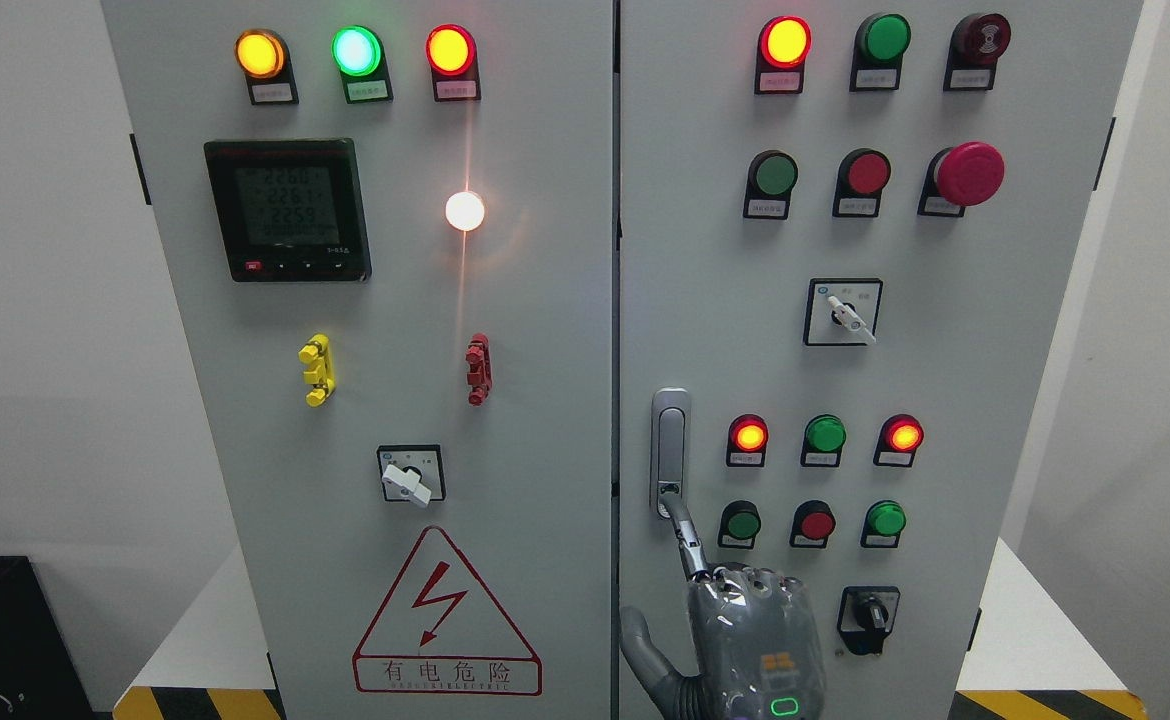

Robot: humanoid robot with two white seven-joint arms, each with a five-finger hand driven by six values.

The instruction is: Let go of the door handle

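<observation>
Touching door handle (669, 450) base, right hand (750, 640) index extended

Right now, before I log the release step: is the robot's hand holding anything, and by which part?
Nothing gripped: the hand only touches the door handle at its lower end with one extended finger.

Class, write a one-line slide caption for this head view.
Robot hand extends its index finger to the lower end of the door handle on the control cabinet's right door.
</observation>
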